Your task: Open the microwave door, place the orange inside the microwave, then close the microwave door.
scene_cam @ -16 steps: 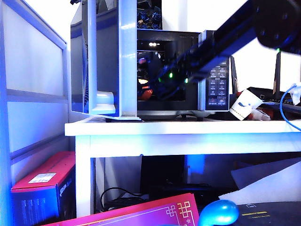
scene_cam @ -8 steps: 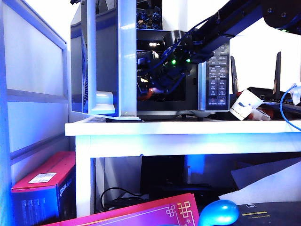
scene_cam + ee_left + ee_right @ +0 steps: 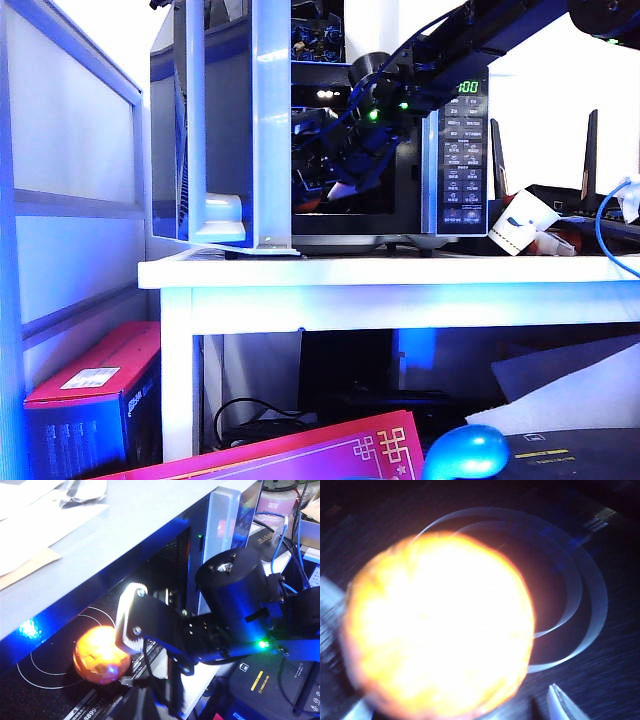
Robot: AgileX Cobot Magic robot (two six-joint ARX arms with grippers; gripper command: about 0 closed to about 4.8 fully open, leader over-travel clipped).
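Microwave door (image 3: 225,120) swung fully out, standing edge-on at the left end of the white table (image 3: 400,272). Microwave (image 3: 455,150) cavity open and lit, display glowing green.

The orange (image 3: 100,654) is over the dark plate with white rings, close to the front sill. Round fruit, so no long axis to line up with.

Right gripper (image 3: 131,652) reaches into the cavity mouth from the right. Its jaws stand spread wide, one pale finger (image 3: 129,617) beside and above the fruit, the orange between them. From the right wrist camera the orange (image 3: 440,625) fills the view directly below, with finger edges showing at either side. Contact between finger and peel: cannot tell.

Key relation: fruit is between the spread fingers; whether they grip it cannot be told. Judged step: whether placing is done cannot be told either; the gripper still needs a clean retreat out through the opening without nudging the orange.

Left gripper shows just its closed fingertips, at the bottom edge of its own wrist view; only its wrist camera looks in from the door side. Closing the door remains.
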